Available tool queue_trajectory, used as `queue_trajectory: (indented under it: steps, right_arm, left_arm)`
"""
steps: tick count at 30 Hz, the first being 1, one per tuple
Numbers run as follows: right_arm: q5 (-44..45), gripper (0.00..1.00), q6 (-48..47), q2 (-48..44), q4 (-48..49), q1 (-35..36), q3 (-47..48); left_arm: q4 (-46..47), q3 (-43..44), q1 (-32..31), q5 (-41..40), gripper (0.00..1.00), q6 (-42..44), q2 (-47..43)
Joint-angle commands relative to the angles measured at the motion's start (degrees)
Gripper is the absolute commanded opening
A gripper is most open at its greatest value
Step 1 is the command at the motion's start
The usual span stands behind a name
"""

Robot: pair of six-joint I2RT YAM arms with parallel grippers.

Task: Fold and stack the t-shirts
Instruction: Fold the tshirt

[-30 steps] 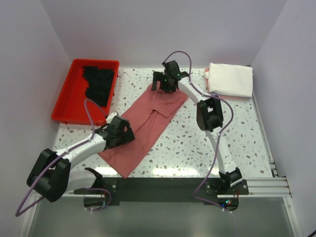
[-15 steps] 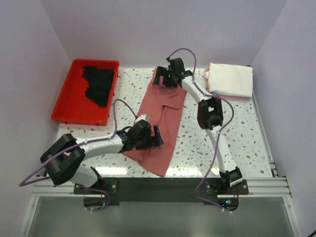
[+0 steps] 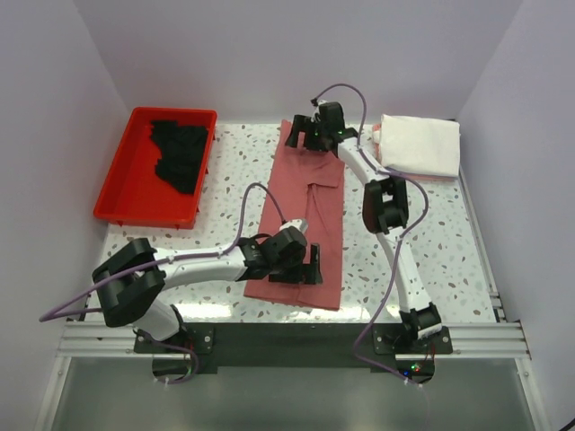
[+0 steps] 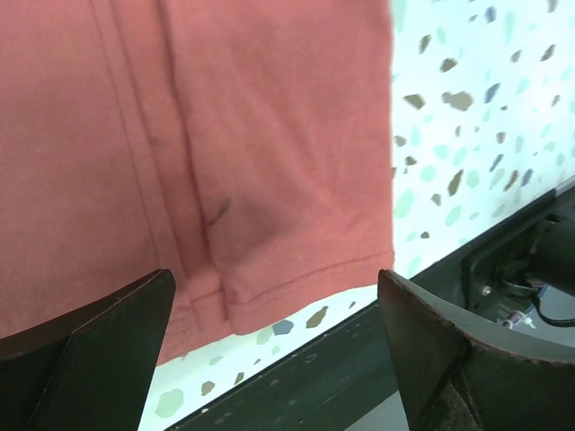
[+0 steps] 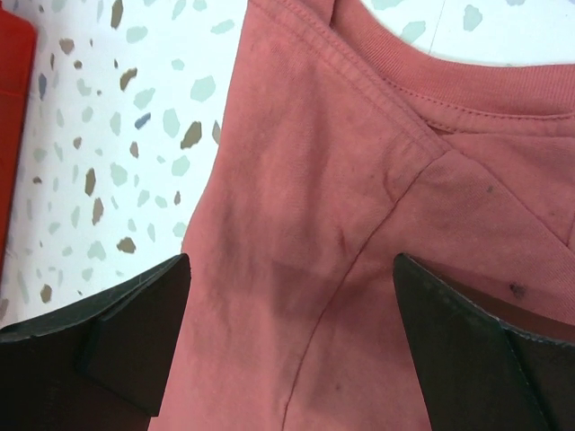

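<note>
Dusty-rose t-shirt (image 3: 310,202) spans both wide-open tools: left tool (image 3: 305,265) over hem, right tool (image 3: 306,136) over collar.

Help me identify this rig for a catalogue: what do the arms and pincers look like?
Both the left arm and right arm have white tubular links with bulky black joints. A lilac cable loops along each. The left pincer and right pincer each have two black wedge-shaped fingers.

White links (image 3: 193,262), black joints (image 3: 386,208), lilac cables (image 3: 338,87), black left gripper (image 4: 274,280) and right gripper (image 5: 292,265), perhaps scuffed.
</note>
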Motion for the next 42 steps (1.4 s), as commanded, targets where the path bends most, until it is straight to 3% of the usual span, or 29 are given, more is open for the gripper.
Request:
queue_trajectory:
  steps: [1,9,14,16,17,20,21,25,29,34,38,42]
  right_arm:
    - [-1.18,0.99,-6.33,-5.12,-6.42,0.64,1.38]
    - [2.85,0.99,-13.01,-22.35,-10.66,2.13,-3.34]
    - [8.2,0.99,-14.6,-31.74,-14.79,3.88,-11.95]
    - [10.67,0.99,-13.55,-40.17,-13.58,4.5,-23.44]
    - [12.85,0.99,-12.16,-43.68,-11.65,4.68,-34.97]
    - [11.65,0.99,-6.18,-58.71,1.34,4.68,-53.92]
    - [11.56,0.99,-3.21,-62.58,7.9,4.68,-64.68]
    - [9.54,0.99,0.69,-73.41,11.58,4.68,-78.31]
    - [7.61,0.99,2.18,-75.79,8.4,4.68,-84.98]
    - [8.57,0.99,2.45,-77.03,5.94,4.59,-88.34]
    - [7.78,0.99,3.41,-78.7,5.94,4.68,-90.98]
    - [8.83,0.99,3.41,-81.32,3.84,4.68,-92.04]
  left_arm:
    - [-1.94,5.96,0.06,-1.16,1.0,3.9,-1.96]
    - [-10.98,8.09,0.41,-9.05,1.0,5.75,-7.49]
    - [-18.11,1.16,3.04,-17.49,1.0,1.19,-16.54]
    - [-20.66,-4.36,5.94,-18.47,1.0,-0.13,-21.27]
    - [-21.28,-6.4,7.34,-17.95,1.0,-0.66,-22.86]
    - [-21.9,-13.61,12.62,-15.67,1.0,-1.02,-29.37]
    - [-21.2,-15.1,13.15,-15.05,1.0,-1.1,-30.78]
    - [-19.27,-20.38,13.25,-11.1,0.98,-1.1,-34.83]
    - [-15.76,-23.37,13.25,-6.27,0.87,-0.67,-32.91]
    - [-10.22,-24.44,13.16,-1.34,0.61,0.04,-27.73]
    - [-7.58,-23.91,13.16,0.51,0.34,0.91,-25.08]
    - [-8.89,-23.82,13.25,2.44,0.2,1.09,-24.38]
